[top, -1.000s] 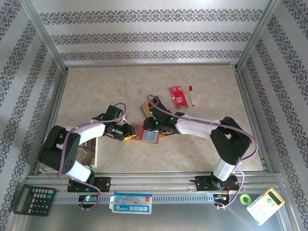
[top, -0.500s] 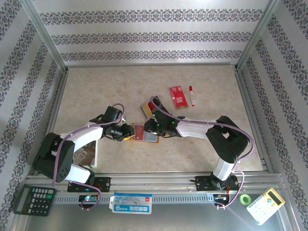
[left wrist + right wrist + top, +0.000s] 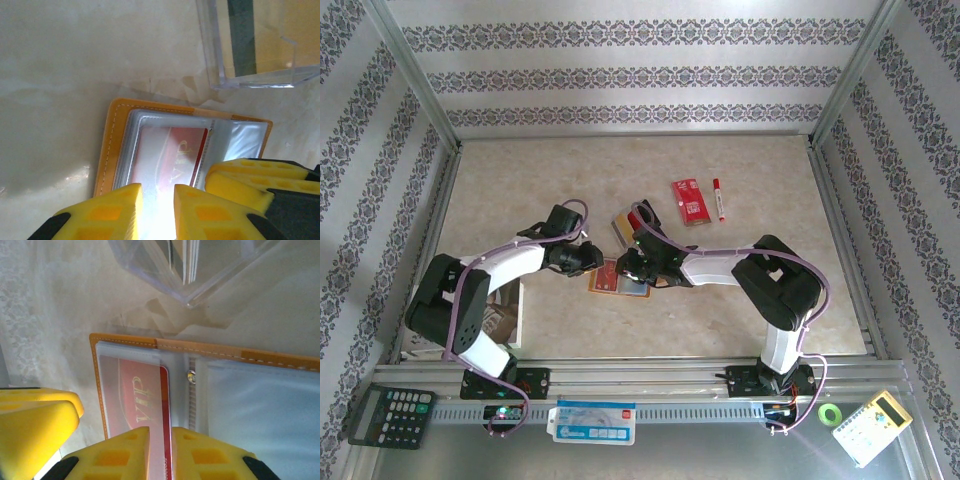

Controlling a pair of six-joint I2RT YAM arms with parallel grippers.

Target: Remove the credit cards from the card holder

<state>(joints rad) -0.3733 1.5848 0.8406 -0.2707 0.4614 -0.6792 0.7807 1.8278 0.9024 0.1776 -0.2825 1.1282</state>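
Note:
The orange card holder (image 3: 610, 283) lies open on the table, its clear pockets facing up. One red credit card (image 3: 135, 395) printed "VIP" sits in a pocket (image 3: 175, 150), its long edge sticking slightly out. My left gripper (image 3: 590, 257) points down on the holder's (image 3: 107, 150) left page. Its jaws (image 3: 158, 192) stand a narrow gap apart over glaring film. My right gripper (image 3: 634, 268) comes from the other side. Its jaws (image 3: 160, 435) are almost closed, and the card's exposed edge runs through the slit between them. The card lies flat on the holder (image 3: 210, 351).
A clear plastic box (image 3: 624, 226) with tan and dark cards stands just beyond the holder (image 3: 255, 45) (image 3: 200, 265). A red packet (image 3: 689, 200) and a red-capped marker (image 3: 720, 198) lie farther back right. A white board (image 3: 512, 305) lies beside the left arm.
The left gripper has moved slightly farther back over the holder. The right gripper has shifted slightly left over the card. Both pairs of jaws have narrowed.

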